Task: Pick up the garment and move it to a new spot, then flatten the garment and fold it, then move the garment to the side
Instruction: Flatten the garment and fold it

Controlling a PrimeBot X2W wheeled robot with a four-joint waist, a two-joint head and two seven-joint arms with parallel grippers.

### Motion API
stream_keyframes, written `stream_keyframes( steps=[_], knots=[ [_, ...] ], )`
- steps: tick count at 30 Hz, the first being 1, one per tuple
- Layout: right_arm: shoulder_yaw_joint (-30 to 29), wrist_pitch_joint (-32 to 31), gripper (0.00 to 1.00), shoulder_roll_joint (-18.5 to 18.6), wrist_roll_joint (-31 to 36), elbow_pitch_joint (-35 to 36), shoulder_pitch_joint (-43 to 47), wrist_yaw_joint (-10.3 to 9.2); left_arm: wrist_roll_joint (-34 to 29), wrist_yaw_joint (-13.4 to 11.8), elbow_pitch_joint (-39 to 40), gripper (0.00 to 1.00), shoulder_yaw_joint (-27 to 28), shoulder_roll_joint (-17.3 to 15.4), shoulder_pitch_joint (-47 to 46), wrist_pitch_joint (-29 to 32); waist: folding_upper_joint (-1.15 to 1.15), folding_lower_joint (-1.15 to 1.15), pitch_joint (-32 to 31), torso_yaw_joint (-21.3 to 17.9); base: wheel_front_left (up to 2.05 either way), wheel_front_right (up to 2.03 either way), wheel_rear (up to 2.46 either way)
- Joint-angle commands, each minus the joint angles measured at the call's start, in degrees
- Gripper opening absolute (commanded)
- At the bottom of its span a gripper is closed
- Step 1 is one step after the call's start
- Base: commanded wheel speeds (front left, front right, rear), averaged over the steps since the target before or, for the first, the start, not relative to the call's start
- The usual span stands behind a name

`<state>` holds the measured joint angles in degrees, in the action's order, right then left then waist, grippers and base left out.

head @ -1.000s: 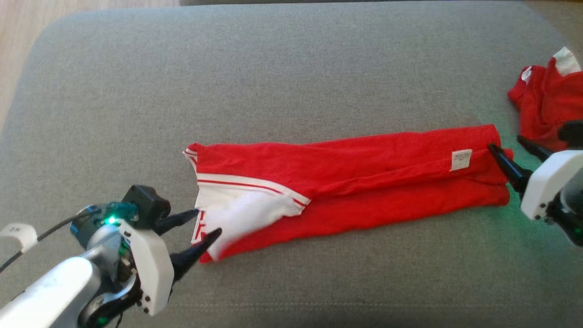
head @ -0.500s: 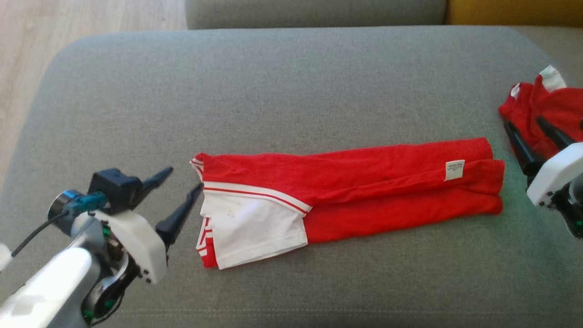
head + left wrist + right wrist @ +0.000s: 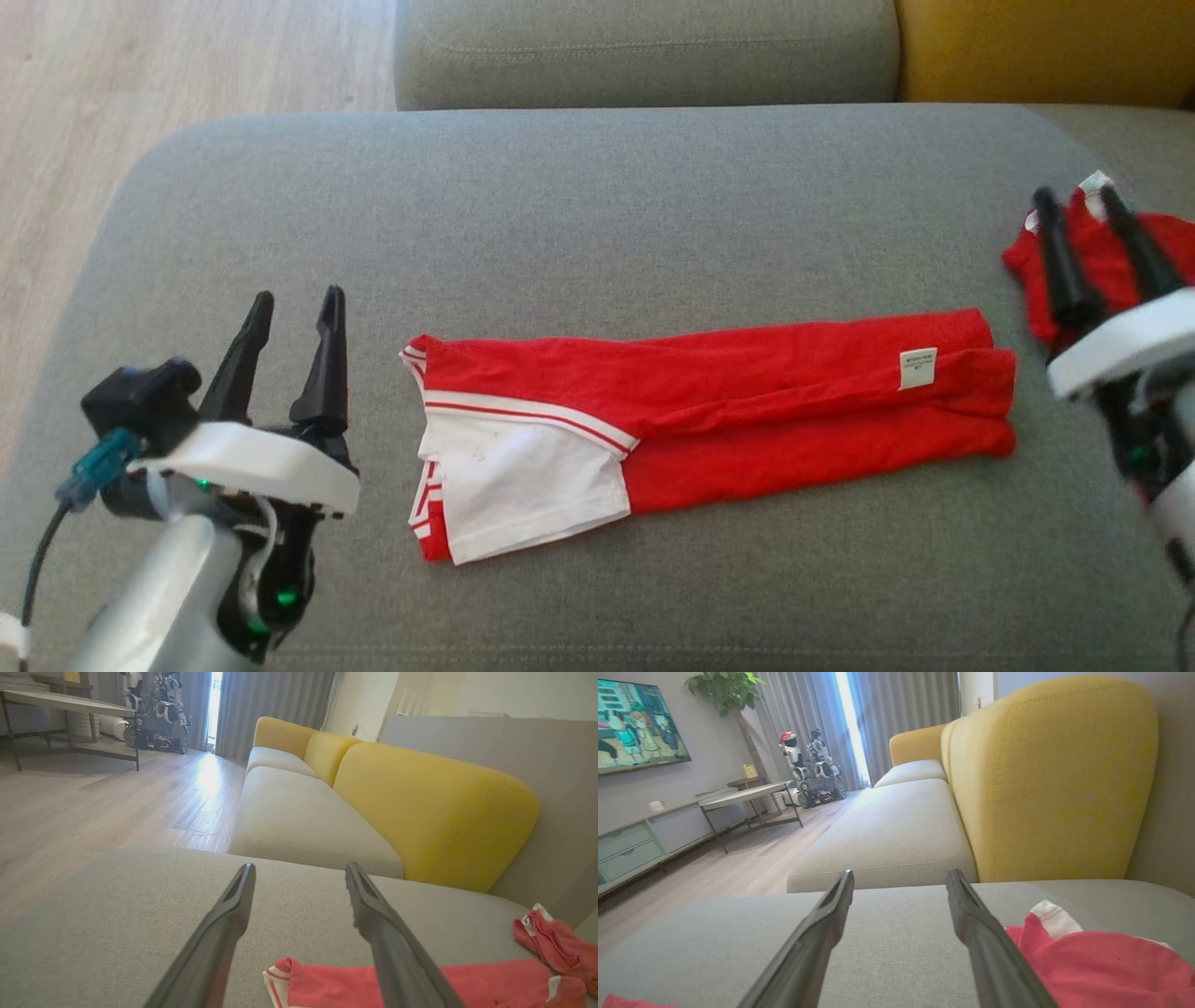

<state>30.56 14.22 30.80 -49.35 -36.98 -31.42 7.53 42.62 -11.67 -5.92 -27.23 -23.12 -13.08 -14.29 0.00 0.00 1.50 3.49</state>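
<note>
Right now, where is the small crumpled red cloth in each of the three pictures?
Head view: the crumpled red cloth sits at the right edge, behind the right gripper.
Left wrist view: the cloth lies in the lower right corner.
Right wrist view: bottom right.
Shared landmark: the yellow sofa back.

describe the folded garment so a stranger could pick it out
On the big grey sofa cushion, a long flat red strip lies across the middle: the folded garment. Unlike the crumpled red cloth at the right edge, it has a white panel at its left end and a small white label.
</note>
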Motion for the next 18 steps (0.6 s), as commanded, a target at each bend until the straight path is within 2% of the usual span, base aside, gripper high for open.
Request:
stream_keyframes(
  steps=[1,5,10,14,18],
  knots=[
    [-1.23,0.76,1.00,-0.02,1.77,1.94,1.79,-0.04,-0.72,-0.31,1.61,1.00,3.58,-0.72,-2.27,-0.62,0.00,0.00,-0.11,0.03,0.00,0.00,0.00],
    [-10.10,0.76,1.00,-4.94,10.44,7.43,8.74,-0.04,-7.30,-0.04,2.68,1.00,7.05,4.13,0.45,-0.68,0.00,0.00,-0.50,0.24,0.00,0.00,0.00],
    [-18.47,0.77,1.00,-10.78,17.97,13.69,15.82,-0.04,-13.97,2.05,3.29,1.00,12.07,10.93,4.62,-0.70,0.00,0.00,-0.87,0.34,0.00,0.00,0.00],
    [-22.30,0.77,1.00,-14.24,22.06,16.97,19.96,-0.04,-19.55,4.21,3.24,1.00,15.42,15.37,7.95,-0.70,0.00,0.00,-0.87,0.23,0.00,0.00,0.00],
    [-23.66,0.77,1.00,-16.11,24.92,18.22,22.23,-0.04,-24.14,6.33,2.64,1.00,17.89,17.97,10.46,-0.70,0.00,0.00,-0.94,-0.03,0.00,0.00,0.00]
  ],
)
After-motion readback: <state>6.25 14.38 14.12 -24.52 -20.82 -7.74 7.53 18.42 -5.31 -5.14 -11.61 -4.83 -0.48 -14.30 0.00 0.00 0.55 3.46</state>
